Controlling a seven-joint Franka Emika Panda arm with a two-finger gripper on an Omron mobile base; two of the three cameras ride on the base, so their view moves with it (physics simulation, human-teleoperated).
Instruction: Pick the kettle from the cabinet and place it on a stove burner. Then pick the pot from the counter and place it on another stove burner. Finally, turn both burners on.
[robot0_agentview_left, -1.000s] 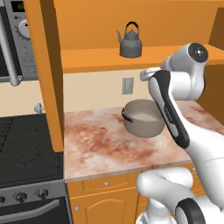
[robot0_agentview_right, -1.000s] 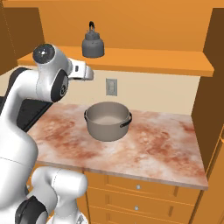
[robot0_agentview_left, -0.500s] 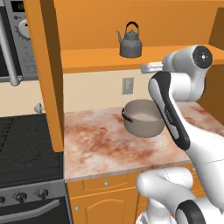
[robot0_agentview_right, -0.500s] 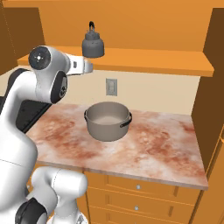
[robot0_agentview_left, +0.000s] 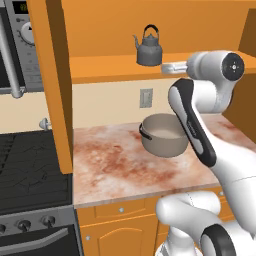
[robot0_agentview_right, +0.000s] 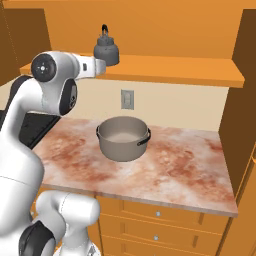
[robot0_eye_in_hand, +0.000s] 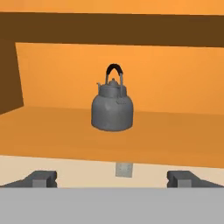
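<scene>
The tool (robot0_eye_in_hand: 112, 178) is hanging spread wide and empty, facing the kettle (robot0_eye_in_hand: 112, 110) standing farther back on the cabinet shelf (robot0_eye_in_hand: 52, 131).

Looking like a home kitchen, showing a gas stove (robot0_agentview_left: 30, 175), a marbled counter (robot0_agentview_left: 115, 165), orange wooden cabinet (robot0_agentview_right: 150, 67), a wall microwave (robot0_agentview_left: 20, 45), and a pot (robot0_agentview_right: 123, 138).

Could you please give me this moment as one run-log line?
phase: approaching kettle | gripper: open, empty, short of shelf | kettle: upright on cabinet shelf | pot: on counter
</scene>
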